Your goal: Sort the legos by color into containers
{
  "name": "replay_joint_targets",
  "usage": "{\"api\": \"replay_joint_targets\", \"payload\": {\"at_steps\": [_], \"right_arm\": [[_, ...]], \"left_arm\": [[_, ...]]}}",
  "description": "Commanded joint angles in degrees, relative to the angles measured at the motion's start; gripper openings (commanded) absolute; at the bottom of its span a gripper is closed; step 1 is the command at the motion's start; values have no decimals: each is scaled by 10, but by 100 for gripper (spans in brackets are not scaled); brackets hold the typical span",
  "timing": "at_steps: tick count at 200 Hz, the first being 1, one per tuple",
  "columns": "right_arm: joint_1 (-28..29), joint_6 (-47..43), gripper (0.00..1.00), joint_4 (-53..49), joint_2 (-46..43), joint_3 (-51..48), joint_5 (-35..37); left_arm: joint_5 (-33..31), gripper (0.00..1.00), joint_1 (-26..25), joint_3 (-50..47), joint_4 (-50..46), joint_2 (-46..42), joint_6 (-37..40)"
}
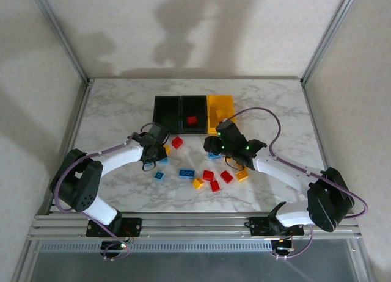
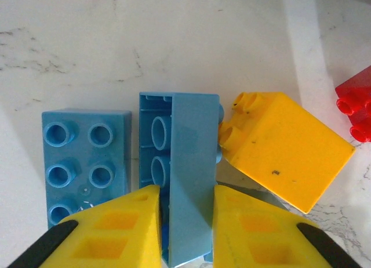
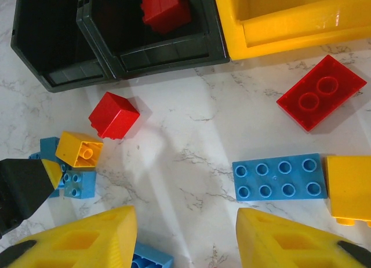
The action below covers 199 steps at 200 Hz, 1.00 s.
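Nearest the arm bases, loose legos (image 1: 215,185) in red, yellow and blue lie scattered close together on the marble worktop (image 1: 116,111), between the two arms. A little farther out, the left jaws are clamped on a blue brick (image 2: 185,181) that stands on its long side with its hollow underside facing left, a yellow finger (image 2: 116,233) against each face. Just left of it a second blue brick (image 2: 84,163) lies studs up. On its right a tilted yellow brick (image 2: 284,149) has its studs against it. The right jaws stand apart with nothing between them, above bare worktop, and a flat blue plate (image 3: 278,176) lies just beyond. Farthest are the containers (image 1: 181,105), joined in a row: two black, then the yellow bin (image 1: 221,102) on the right. One red brick (image 1: 192,119) lies in the middle black bin (image 3: 168,56).
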Motion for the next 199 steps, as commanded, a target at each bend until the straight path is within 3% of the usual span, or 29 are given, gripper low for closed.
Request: {"api": "replay_joint_targets", "payload": {"at_steps": [1, 126, 199], "right_arm": [[5, 11, 48, 7, -13, -10, 10], [5, 14, 48, 10, -6, -8, 8], [5, 14, 48, 10, -11, -5, 8]], "left_arm": [[-11, 24, -6, 7, -28, -18, 5], [-11, 22, -6, 2, -28, -40, 0], [-29, 22, -6, 48, -60, -68, 11]]}}
